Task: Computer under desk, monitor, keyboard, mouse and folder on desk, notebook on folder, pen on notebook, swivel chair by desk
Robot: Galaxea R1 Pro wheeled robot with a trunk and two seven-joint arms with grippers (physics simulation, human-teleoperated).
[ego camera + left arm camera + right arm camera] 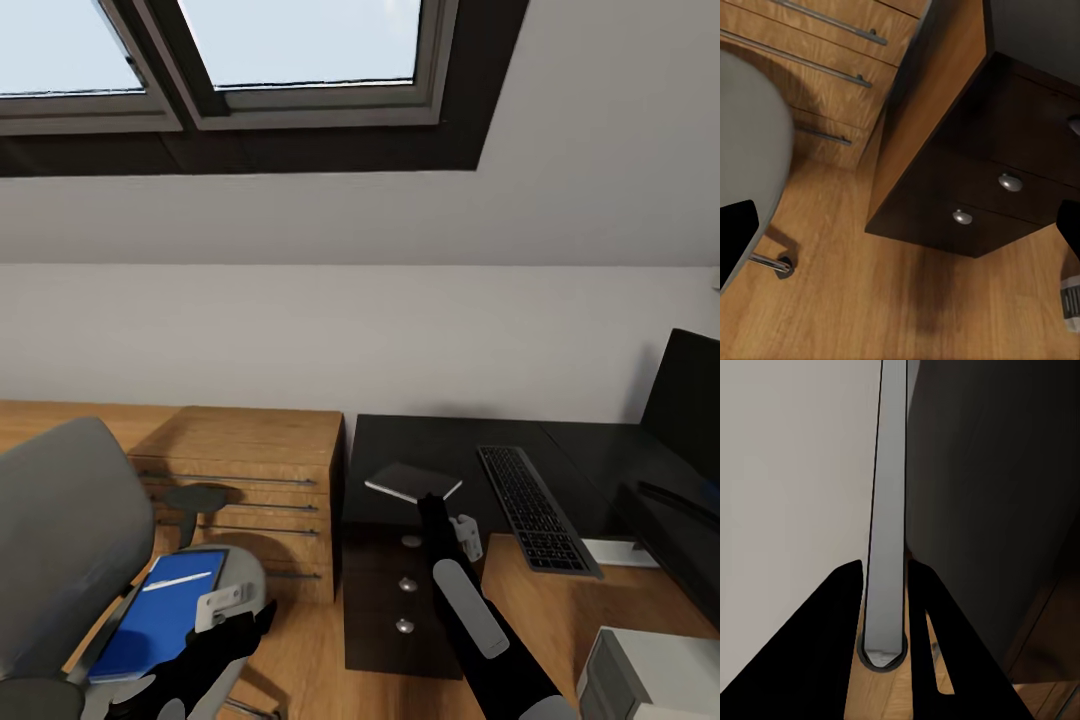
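Left gripper [222, 625]: hangs low beside the swivel chair's seat, just off the folder's near corner; in the left wrist view its two dark fingertips [736, 232] stand far apart with nothing between them, so it is released.
Swivel chair [60, 520]: grey, at the far left, in front of a light-wood cabinet [250, 470].
Folder [165, 612]: bright blue, lying flat on the chair's seat, with a thin white pen lying on it near its top edge.
Drawer unit [400, 590]: dark, with round silver knobs, under the desk's left end; the left wrist camera looks at its side and front over the plank floor [870, 300].
Right gripper [432, 498]: clenched on the notebook's near edge; the right wrist view shows the grey slab edge-on between the two black fingers [832, 615].
Notebook [412, 481]: thin grey slab, held just above the desk's left part.
Desk [440, 440]: black top.
Keyboard [535, 505]: lies on the desk, right of the notebook.
Monitor [685, 400]: stands at the right edge.
Computer [650, 670]: light grey case at the lower right, on the floor.
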